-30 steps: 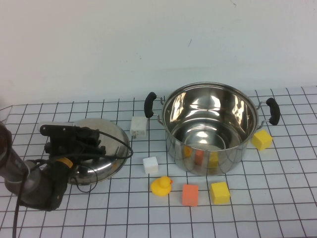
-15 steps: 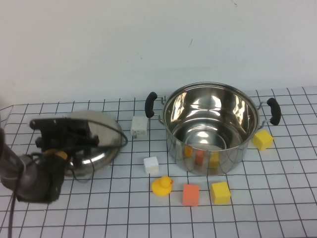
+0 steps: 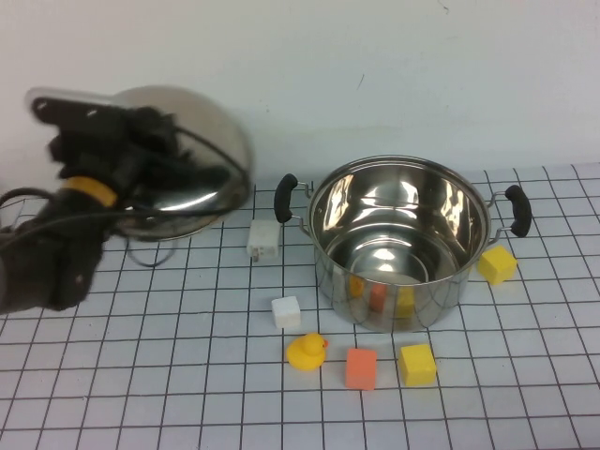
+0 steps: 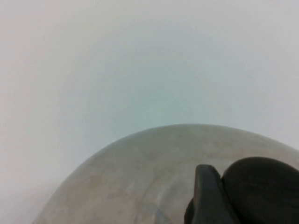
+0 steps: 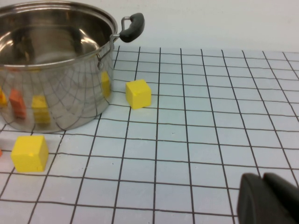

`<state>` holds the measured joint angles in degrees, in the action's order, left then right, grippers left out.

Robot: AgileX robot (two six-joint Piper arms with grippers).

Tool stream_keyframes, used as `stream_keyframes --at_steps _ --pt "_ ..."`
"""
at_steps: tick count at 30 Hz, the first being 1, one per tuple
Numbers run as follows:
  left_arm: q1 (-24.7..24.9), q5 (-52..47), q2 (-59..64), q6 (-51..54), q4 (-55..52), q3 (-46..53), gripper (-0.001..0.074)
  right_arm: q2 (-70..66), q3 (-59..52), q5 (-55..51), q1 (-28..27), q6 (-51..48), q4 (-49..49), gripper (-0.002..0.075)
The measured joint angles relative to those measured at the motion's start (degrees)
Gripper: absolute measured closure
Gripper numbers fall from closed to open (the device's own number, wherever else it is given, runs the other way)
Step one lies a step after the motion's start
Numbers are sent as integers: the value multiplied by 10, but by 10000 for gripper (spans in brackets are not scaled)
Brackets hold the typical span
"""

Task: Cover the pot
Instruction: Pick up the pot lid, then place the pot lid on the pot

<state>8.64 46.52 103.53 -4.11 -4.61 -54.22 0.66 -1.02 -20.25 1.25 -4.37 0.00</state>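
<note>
The pot stands open on the gridded table at centre right, with black side handles; it also shows in the right wrist view. My left gripper holds the domed steel lid in the air at the upper left, well left of the pot. In the left wrist view the lid's dome fills the lower part, and a finger presses against its black knob. My right gripper is shut and empty, low over the table to the right of the pot; it is outside the high view.
A white adapter and a white block lie left of the pot. A yellow duck, an orange block and a yellow block lie in front. Another yellow block sits at its right.
My left gripper has lifted the lid off the table and raised it high at the left. The pot and blocks have not moved.
</note>
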Motion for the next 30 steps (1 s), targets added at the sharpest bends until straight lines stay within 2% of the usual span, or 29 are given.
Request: stream_keyframes --at_steps 5,9,14,19,30 --pt "90 -20 -27 0 -7 -15 405 0 0 0 0 0 0 717" --pt "170 -34 -23 0 37 -41 405 0 0 0 0 0 0 717" --pt "246 -78 8 0 62 -107 405 0 0 0 0 0 0 717" --pt "276 -136 73 0 65 -188 405 0 0 0 0 0 0 717" --pt "277 -186 190 41 91 -287 405 0 0 0 0 0 0 717"
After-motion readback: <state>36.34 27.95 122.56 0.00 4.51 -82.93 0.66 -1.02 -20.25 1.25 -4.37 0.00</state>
